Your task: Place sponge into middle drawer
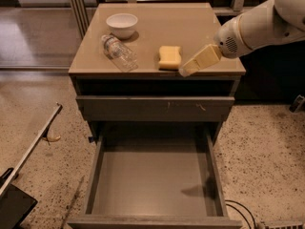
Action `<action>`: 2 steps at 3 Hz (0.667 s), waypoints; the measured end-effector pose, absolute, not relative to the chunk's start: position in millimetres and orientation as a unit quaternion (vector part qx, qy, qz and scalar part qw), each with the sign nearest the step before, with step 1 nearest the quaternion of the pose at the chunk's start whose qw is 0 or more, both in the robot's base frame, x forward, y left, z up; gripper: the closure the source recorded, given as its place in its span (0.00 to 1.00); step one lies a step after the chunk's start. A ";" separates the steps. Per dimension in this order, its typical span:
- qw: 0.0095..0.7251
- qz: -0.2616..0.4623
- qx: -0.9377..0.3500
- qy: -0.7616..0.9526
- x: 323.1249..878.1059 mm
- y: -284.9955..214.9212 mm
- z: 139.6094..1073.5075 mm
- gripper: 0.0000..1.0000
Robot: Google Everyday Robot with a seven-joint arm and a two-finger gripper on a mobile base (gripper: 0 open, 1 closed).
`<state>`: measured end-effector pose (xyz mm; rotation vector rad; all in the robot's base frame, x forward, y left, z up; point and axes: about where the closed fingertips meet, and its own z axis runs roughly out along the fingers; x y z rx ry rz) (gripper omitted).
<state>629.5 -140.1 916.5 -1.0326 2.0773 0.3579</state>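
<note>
The yellow sponge (pixel 170 57) lies on the tan cabinet top (pixel 190 27) near its front edge, right of centre. My gripper (pixel 187 70) comes in from the right on a white arm, its pale yellow fingers pointing down-left. The tips hover just right of the sponge, by the front edge, and hold nothing. The middle drawer (pixel 155 178) is pulled wide open below, its plain grey floor bare.
A white bowl (pixel 122 25) stands at the back left of the top. A clear plastic bottle (pixel 118 53) lies on its side in front of it. A scratched grey drawer front (pixel 155 109) is shut above the open drawer. Speckled floor surrounds the cabinet; a cable (pixel 240 213) lies at lower right.
</note>
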 end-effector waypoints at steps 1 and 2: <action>0.403 0.154 -0.398 0.809 662.5 -121.4 902.1 0.00; 0.398 0.152 -0.402 0.811 690.3 -105.1 885.5 0.00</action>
